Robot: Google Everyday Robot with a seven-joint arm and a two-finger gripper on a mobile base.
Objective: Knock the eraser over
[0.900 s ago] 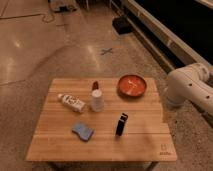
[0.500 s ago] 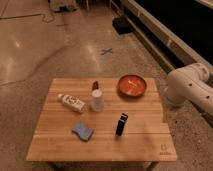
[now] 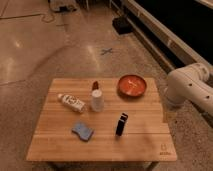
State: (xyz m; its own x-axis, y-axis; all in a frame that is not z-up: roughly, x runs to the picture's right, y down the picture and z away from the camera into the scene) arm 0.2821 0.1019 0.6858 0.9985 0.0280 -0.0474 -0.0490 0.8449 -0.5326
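Note:
The eraser (image 3: 121,124) is a slim black block with a pale strip at its top end. It stands upright on the wooden table (image 3: 145,142), right of centre near the front. The white cup (image 3: 97,101) stands to its upper left. The blue sponge-like pad (image 3: 82,131) lies to its left. The white arm (image 3: 190,89) reaches in from the right edge, beside the table's right side. The gripper is faintly in view.
A red bowl (image 3: 132,85) sits at the table's back right. A white tube (image 3: 72,102) lies at the left. A small dark red object (image 3: 95,85) stands behind the cup. Cables and a dark box (image 3: 122,24) lie on the floor beyond.

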